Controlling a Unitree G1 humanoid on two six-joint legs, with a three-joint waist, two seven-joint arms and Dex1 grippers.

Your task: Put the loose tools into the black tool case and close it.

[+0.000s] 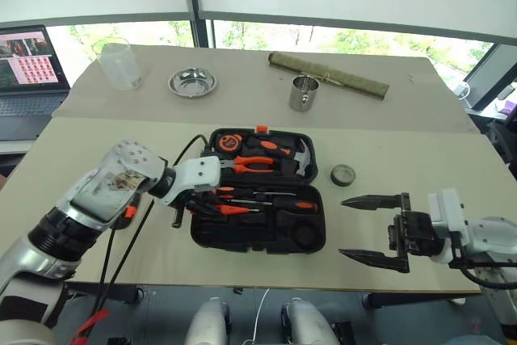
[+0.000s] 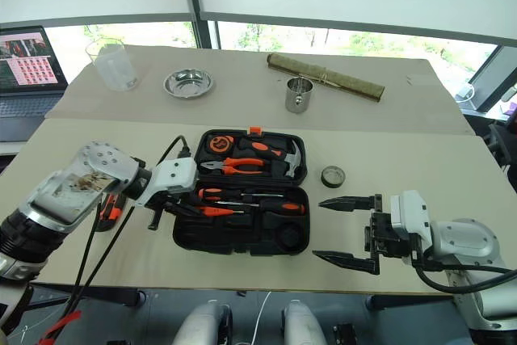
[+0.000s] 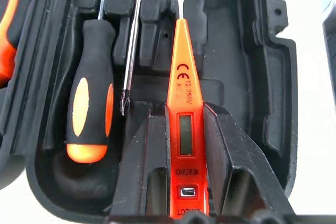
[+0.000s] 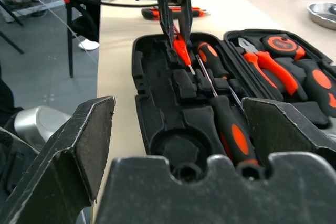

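Observation:
The black tool case (image 1: 242, 241) lies open in the middle of the table. Pliers, a hammer and a tape measure sit in its far half. Two orange-and-black screwdrivers (image 3: 92, 114) lie in the near half. My left gripper (image 3: 181, 114) is shut on the slim all-orange screwdriver (image 3: 181, 85), holding it low over the near half's left end, beside the two screwdrivers. The black tape roll (image 1: 342, 174) lies on the table just right of the case. The utility knife (image 4: 157, 12) lies on the table left of the case, past my left gripper. My right gripper (image 1: 342, 228) hangs open and empty right of the case.
A laptop (image 1: 28, 70) stands at the far left. A clear plastic cup (image 1: 121, 64), a steel dish (image 1: 192, 82), a steel cup (image 1: 303, 93) and a rolled mat (image 1: 327, 74) stand along the back. The table's front edge runs just below the case.

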